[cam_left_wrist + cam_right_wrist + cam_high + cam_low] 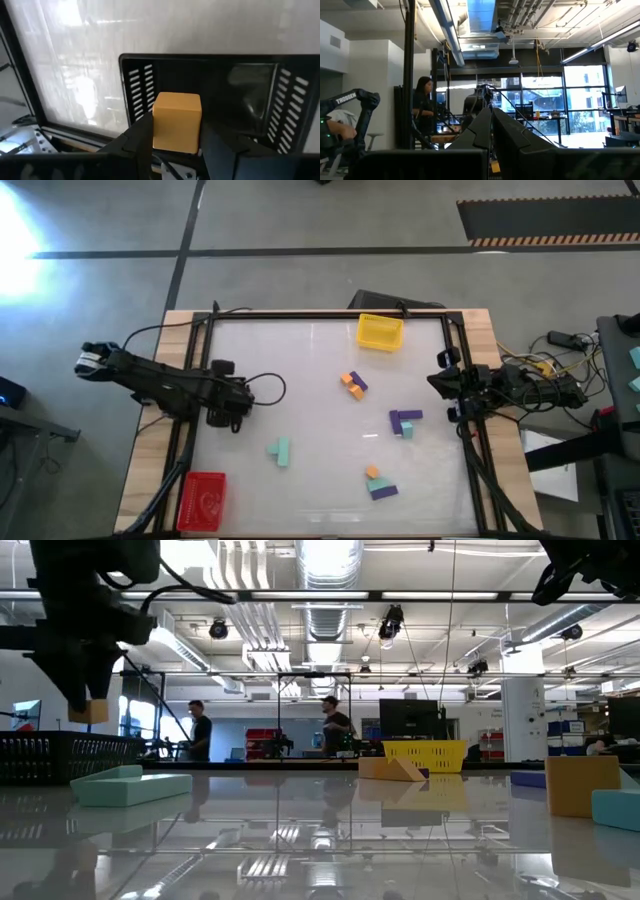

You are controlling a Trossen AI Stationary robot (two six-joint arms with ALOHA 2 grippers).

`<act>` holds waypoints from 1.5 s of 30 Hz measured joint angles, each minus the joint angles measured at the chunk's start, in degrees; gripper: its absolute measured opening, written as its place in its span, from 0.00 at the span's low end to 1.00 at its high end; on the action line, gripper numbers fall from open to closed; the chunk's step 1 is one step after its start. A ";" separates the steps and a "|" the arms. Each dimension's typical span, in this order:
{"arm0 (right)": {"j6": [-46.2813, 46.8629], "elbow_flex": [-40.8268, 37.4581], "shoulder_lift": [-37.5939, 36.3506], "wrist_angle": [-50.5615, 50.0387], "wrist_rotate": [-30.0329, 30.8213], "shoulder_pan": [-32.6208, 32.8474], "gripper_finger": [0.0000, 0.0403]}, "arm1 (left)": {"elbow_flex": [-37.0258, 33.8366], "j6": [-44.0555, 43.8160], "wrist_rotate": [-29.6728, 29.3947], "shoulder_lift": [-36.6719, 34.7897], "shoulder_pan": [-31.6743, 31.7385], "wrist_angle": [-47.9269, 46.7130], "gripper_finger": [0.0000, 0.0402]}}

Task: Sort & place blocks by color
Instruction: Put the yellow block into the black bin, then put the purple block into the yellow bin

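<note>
Left wrist view: black tray [250, 95] behind orange cube [176, 122].

I'm looking across a workshop where ceiling lights [330, 560] are glaring over exposed ducts [322, 625]. Two people [200, 730] are standing by benches, and windows [545, 97] are glowing beyond.

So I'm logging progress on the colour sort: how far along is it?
Barely begun. Done: nothing shows inside the yellow tray or red tray. In hand: the left claw grips an orange cube over a black tray. Left: mint bars and the mixed purple, orange and mint blocks still on the table. The right claw waits shut at the table's right edge.
</note>
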 joint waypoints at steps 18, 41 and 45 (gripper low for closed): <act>-0.01 0.00 0.00 -0.15 0.01 0.01 0.02 | -1.23 -0.51 -1.13 4.40 1.75 1.41 0.40; 0.68 0.00 0.90 -1.15 0.02 0.00 0.02 | 10.30 -5.88 -6.48 5.25 1.62 20.23 0.43; 2.81 -0.02 3.67 3.67 4.17 0.02 0.02 | 8.02 4.61 -6.56 5.27 1.17 38.80 0.43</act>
